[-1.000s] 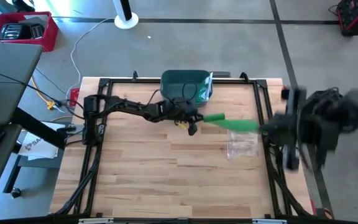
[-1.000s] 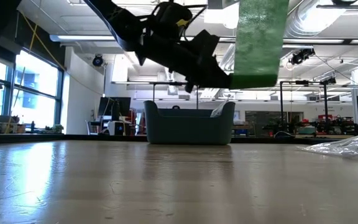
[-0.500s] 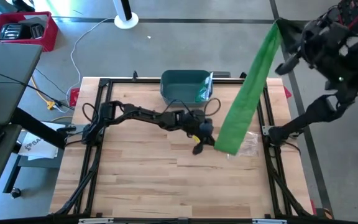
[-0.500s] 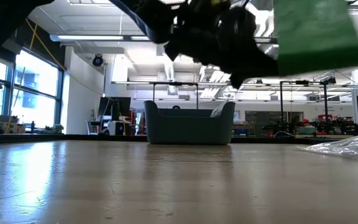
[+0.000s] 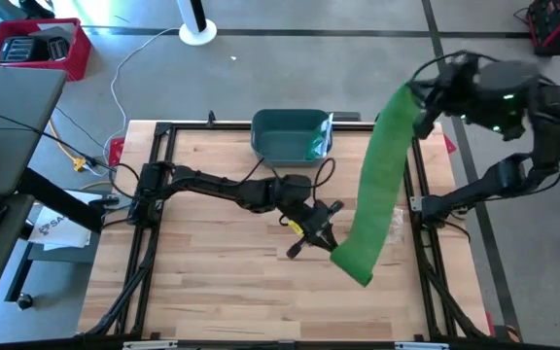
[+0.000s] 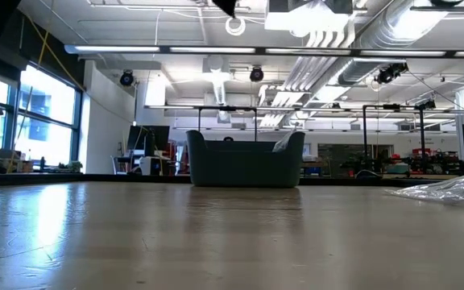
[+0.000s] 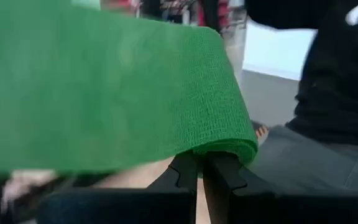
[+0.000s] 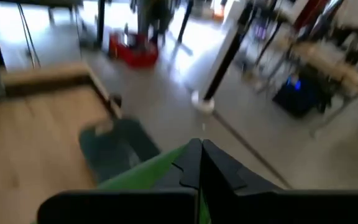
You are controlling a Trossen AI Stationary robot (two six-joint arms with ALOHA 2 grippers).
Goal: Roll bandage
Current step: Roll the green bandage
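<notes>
A long green bandage [image 5: 382,175] hangs in the air as a broad strip over the right half of the table, spanning between my two grippers. My left gripper [image 5: 329,241] is shut on its lower end, near the table's middle. In the left wrist view the bandage [image 7: 104,93] fills the picture above the shut fingers. My right gripper [image 5: 411,97] is shut on its upper end, high above the far right corner. The low view shows neither gripper nor the bandage. My left gripper pinches the bandage's lower end [image 7: 224,148] between its two fingers, where the cloth curls over the fingertips. That end is lifted clear of the table, and the strip runs from it up toward my right gripper. My right gripper pinches the bandage's upper end [image 8: 163,165] between its two shut fingers. It holds that end high, clear of everything. The strip slopes down from it toward the table's near edge, fairly straight.
A dark teal bin [image 5: 290,136] stands at the table's far edge, with a clear wrapper [image 5: 324,141] at its right end. A crumpled clear plastic bag [image 6: 449,189] lies on the table's right side, partly under the strip. Black frame rails [image 5: 421,185] edge the table.
My right gripper has swung from higher beside the table's right edge down to the far right corner, drawing the bandage out from a short strip into a long one. My left gripper has risen, moved toward the near edge and turned, keeping hold of the lower end.
</notes>
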